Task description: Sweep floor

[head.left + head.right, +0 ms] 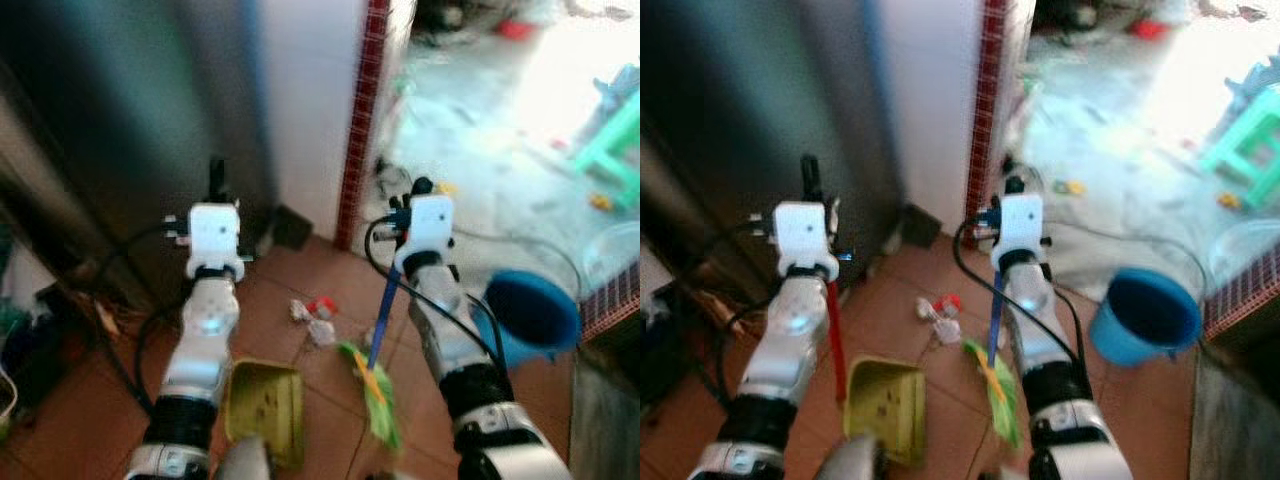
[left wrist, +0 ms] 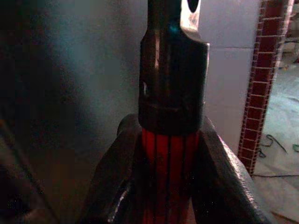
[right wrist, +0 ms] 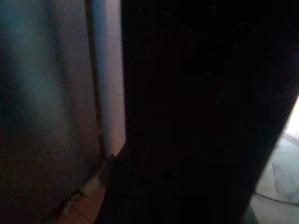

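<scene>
Your right gripper (image 1: 421, 187) grips the blue-handled broom (image 1: 378, 385); the litter (image 1: 314, 318) lies lower centre, just up-left of its bristles. Your left gripper (image 2: 168, 154) is clamped on the dustpan's (image 1: 265, 408) red handle, lower left.

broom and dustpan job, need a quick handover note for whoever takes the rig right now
Left gripper: shut on the red ribbed handle of the yellow-green plastic dustpan, which sits on the terracotta tile floor by the left arm.
Right gripper: carries the blue-handled broom; its green bristles rest on the floor beside the pan. Its grip is too dark to see.
Small pile of white and red scraps lies just ahead of both tools, apart from them.
Done: tools in hand. Left: sweep the scraps into the pan.
</scene>
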